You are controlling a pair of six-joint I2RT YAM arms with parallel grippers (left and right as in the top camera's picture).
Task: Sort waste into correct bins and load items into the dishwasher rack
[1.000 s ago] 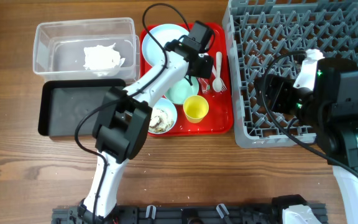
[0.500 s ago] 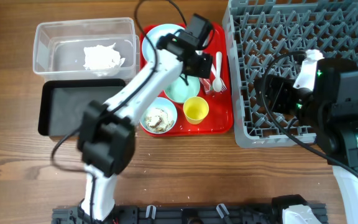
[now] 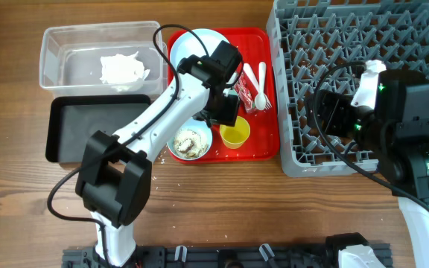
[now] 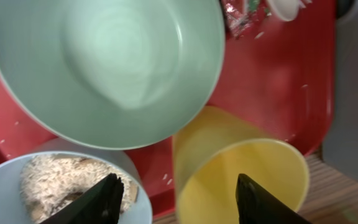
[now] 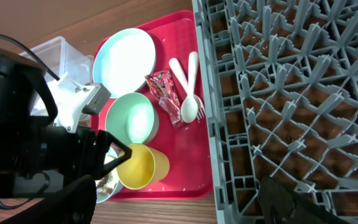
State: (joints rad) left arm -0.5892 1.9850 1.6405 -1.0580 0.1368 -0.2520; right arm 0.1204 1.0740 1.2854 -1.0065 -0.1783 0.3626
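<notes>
Toward the tray's near edge, we poise our left gripper, spread, over the yellow cup to pinch its rim; our right gripper hangs spread too.

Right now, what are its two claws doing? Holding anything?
Left gripper: open, holding nothing, poised over the yellow cup rim.
Right gripper: open, holding nothing.

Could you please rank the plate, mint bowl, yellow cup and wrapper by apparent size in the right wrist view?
1. Plate
2. Mint bowl and yellow cup: too alike to rank
3. Wrapper
</notes>
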